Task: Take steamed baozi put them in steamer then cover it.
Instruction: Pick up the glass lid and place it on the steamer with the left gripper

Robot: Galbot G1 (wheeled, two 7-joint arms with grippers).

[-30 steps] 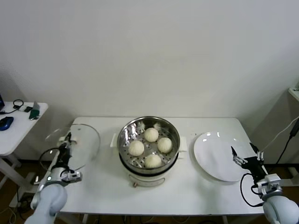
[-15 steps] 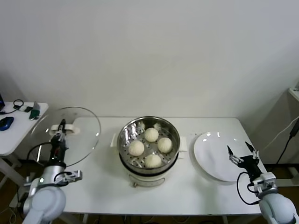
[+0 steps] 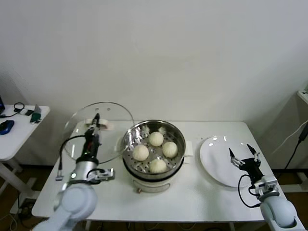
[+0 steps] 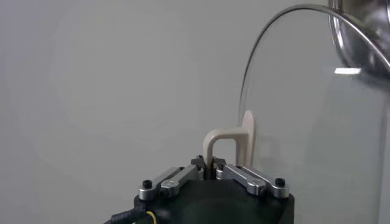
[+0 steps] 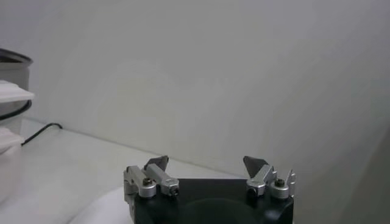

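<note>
From the head view, the steamer [image 3: 153, 150] is sitting at the middle of the white tabletop [image 3: 192, 197], open at the top, and all four steamed baozi [image 3: 155, 152] are lying on the perforated tray inside it, clustered in a rough diamond. On the robot's left, the left gripper [image 3: 96, 123] is holding the round glass lid [image 3: 98, 132] up off the tabletop by its cream handle [image 3: 97, 126], jaws pinched narrow on that handle. The lid is standing tilted on edge just beside the steamer's left rim, its near edge overlapping the rim in this view; whether they are touching I cannot tell. Over on the robot's right, the right gripper [image 3: 242, 159] is hovering above the flat white plate [image 3: 219, 161], jaws spread wide and holding nothing. Off to the far left a small side table [image 3: 14, 137] is carrying a few dark items.

Switching to the left wrist view, the left gripper [image 4: 211, 165] is showing its two fingers closed tight against the foot of the looped cream handle [image 4: 226, 143], and the glass lid [image 4: 317, 115] is curving away beyond it, with a slice of the steel steamer [image 4: 359, 36] showing through the glass at one corner.

Now the right wrist view: the right gripper [image 5: 206, 167] is pointing toward the pale wall with jaws wide apart and nothing between them, a pale curve of the plate [image 5: 100, 210] is peeking out by the fingers, and the steamer's cream base [image 5: 11, 115] is showing at the picture's edge.
</note>
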